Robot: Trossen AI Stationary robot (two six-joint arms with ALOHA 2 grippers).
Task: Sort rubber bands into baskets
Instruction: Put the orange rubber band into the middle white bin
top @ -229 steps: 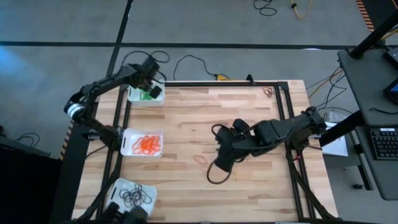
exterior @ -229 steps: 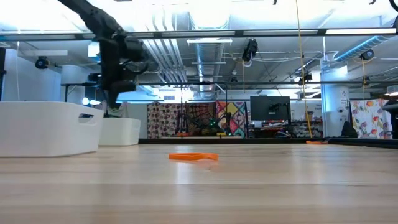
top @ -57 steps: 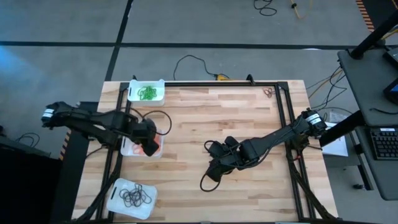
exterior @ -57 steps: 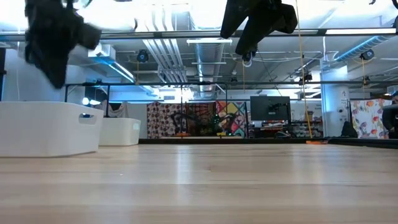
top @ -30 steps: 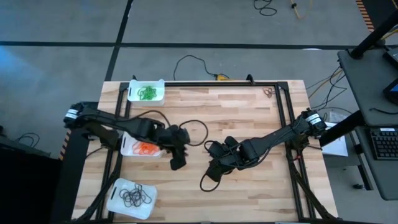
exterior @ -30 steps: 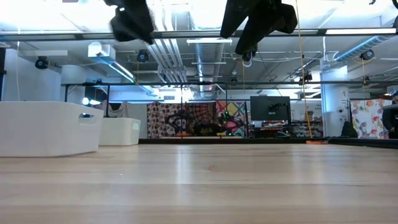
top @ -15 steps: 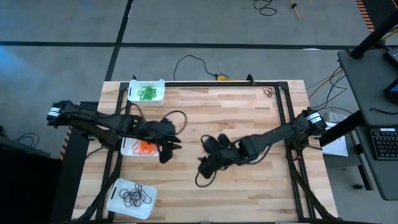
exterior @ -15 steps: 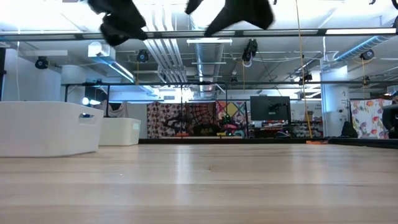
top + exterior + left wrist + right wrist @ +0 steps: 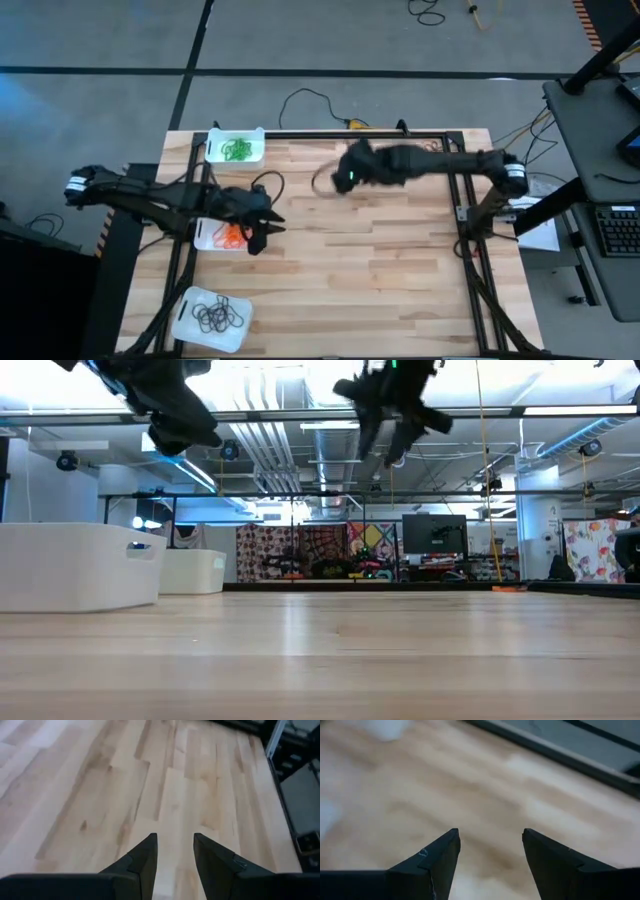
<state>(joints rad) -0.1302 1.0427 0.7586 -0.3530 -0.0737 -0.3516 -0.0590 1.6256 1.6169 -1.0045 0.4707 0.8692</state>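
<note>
Three white baskets line the desk [image 9: 380,260] edge behind the left gripper [image 9: 262,232]: green rubber bands [image 9: 238,150] in one, orange bands [image 9: 232,237] just beside its jaws, black bands [image 9: 215,317] in the third. Both grippers' jaws stand parted and empty; the right gripper [image 9: 345,180] hangs well apart.

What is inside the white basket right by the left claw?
The middle basket holds a pile of orange bands. The left claw, open and empty, hangs over its table-side edge and hides that part, so any bands there cannot be seen.
</note>
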